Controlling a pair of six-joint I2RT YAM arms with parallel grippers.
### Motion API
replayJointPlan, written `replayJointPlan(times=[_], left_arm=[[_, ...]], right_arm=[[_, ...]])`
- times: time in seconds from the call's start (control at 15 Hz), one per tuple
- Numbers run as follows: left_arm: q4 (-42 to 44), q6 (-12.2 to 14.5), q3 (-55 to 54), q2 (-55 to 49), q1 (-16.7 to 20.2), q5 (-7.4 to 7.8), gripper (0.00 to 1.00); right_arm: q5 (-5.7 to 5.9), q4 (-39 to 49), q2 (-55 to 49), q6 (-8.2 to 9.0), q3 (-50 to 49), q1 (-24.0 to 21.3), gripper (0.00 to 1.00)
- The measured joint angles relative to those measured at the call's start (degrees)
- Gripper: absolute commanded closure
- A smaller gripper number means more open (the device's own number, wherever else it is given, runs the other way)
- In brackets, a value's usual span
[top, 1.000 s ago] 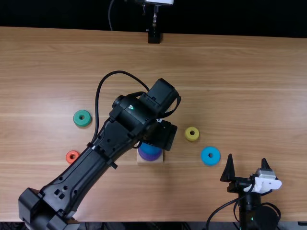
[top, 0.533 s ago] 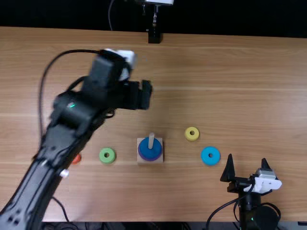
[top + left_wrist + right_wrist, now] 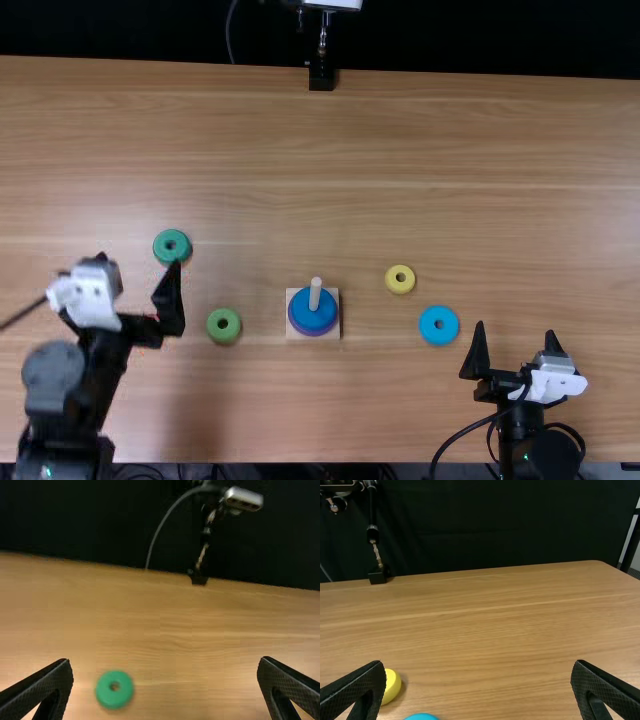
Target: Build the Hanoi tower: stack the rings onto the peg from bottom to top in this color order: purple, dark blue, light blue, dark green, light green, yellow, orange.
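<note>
Left gripper (image 3: pixel 138 262) was positioned over the near left area of the table (image 3: pixel 560 200), fingers spread apart and released, with nothing held between them. Dark green ring (image 3: pixel 161 245) lay flat near the tip of one of its fingers, on the far side. Light green ring (image 3: pixel 212 325) lay to the right of that gripper and nearer than the dark green one. Square base (image 3: pixel 333 298) came next, with purple ring (image 3: pixel 315 334) at the bottom, dark blue ring (image 3: pixel 315 321) directly on it, and peg (image 3: pixel 315 293) projecting above both. Yellow ring (image 3: pixel 390 279) lay flat to the right of the base. Light blue ring (image 3: pixel 428 325) lay nearer and farther right. Right gripper (image 3: pixel 515 332) was located at the near right, fingers parted, likewise released and empty.
</note>
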Motion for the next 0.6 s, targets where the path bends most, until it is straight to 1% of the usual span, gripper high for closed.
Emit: replayJointPlan(times=[0.07,0.13,0.2,0.27,0.4,0.47,0.53,0.6], left_arm=[[3.28,4.26,-7.06,-7.08,0.0,0.0,0.0],[4.11,6.93,-12.13,-12.9,-0.02,-0.04,0.0],[4.15,8.68,-16.28,-17.64,-0.02,-0.59,0.0],[4.15,9.7,-19.67,-21.18,-0.02,-1.4,0.0],[3.41,10.8,-24.22,-27.08,-0.02,-3.1,0.0],[1.79,11.23,-24.55,-29.81,0.24,-4.13,0.0],[-1.77,11.45,-24.52,-31.93,1.01,-4.7,0.0],[-5.49,11.58,-24.41,-32.94,1.57,-5.57,0.0]], right_arm=[[0.0,0.02,0.0,0.02,0.02,0.0,0.0],[0.0,0.02,0.0,-0.02,0.02,0.0,0.0],[0.0,0.0,0.0,-0.02,0.0,-0.02,0.0],[0.02,-0.02,0.0,0.02,0.02,0.0,0.0],[-0.02,0.02,0.0,0.0,0.02,0.0,0.0],[0.0,0.0,0.0,0.02,0.0,0.0,0.0],[-0.02,0.0,0.0,0.02,0.02,0.0,0.0],[0.0,0.0,0.0,0.0,0.02,-0.02,0.0]])
